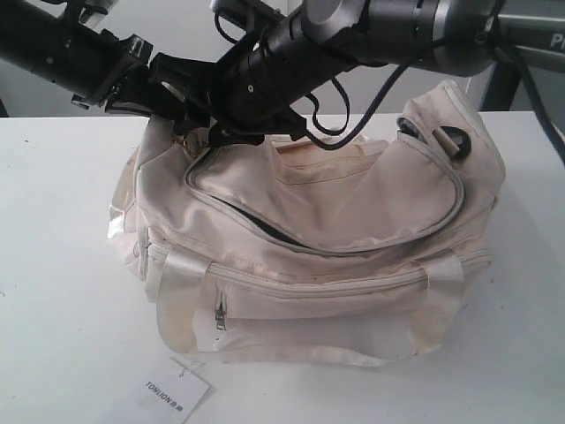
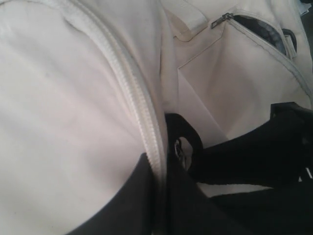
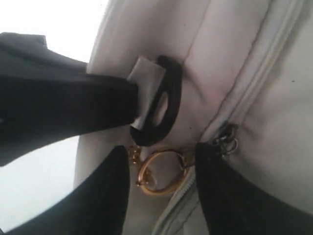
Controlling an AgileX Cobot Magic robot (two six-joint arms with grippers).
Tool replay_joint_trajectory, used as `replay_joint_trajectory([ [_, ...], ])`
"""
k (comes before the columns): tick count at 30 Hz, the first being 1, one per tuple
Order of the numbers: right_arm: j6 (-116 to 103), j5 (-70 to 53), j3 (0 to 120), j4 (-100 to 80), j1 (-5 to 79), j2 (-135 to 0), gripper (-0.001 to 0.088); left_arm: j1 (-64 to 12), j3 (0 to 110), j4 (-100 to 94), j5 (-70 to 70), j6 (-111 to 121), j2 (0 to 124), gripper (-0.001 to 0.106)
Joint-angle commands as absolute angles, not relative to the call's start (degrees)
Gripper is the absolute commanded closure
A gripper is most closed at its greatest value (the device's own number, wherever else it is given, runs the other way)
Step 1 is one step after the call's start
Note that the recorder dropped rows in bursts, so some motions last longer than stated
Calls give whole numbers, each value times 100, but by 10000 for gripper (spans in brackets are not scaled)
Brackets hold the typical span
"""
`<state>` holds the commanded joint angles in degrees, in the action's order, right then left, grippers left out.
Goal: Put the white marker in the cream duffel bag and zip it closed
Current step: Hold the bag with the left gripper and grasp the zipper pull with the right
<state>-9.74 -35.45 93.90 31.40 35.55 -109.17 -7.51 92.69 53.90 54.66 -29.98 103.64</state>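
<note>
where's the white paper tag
Exterior view, lower left: the white paper tag lies on the white table beside the cream fabric duffel bag's front corner.

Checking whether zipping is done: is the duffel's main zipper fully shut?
Seemingly not: the cream duffel bag shows a dark slit along its zipper, left in the exterior view; the rest looks closed.

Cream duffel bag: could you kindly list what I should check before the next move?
1. The white marker inside the cream duffel bag: cannot tell, no marker in view.
2. The main zipper fully closed: not ok, a dark gap shows midway.
3. The right end effector open: ok, jaws apart around the gold ring.
4. The left end effector gripping the bag: cannot tell.
5. Bag resting on the table: ok.
</note>
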Motion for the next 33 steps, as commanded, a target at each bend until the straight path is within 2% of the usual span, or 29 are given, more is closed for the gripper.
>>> replay_joint_trajectory([
  [7, -1074, -3479, 9390, 3151, 3555, -10949, 461, -751, 9269, 5390, 5466, -2998, 10364, 1053],
  [17, -1074, -3601, 9390, 3131, 3555, -10938, 754, -751, 9269, 5355, 5466, -2998, 10364, 1053],
  [21, -1074, -3614, 9390, 3107, 3555, -10860, 819, -751, 9269, 5356, 5454, -2998, 10364, 1053],
  [26, -1074, -3750, 9390, 3082, 3555, -10770, 868, -751, 9269, 5275, 5442, -2998, 10364, 1053],
  [33, -1054, -4116, 9390, 3092, 3555, -10708, 868, -751, 9269, 5158, 5347, -2998, 10364, 1053],
])
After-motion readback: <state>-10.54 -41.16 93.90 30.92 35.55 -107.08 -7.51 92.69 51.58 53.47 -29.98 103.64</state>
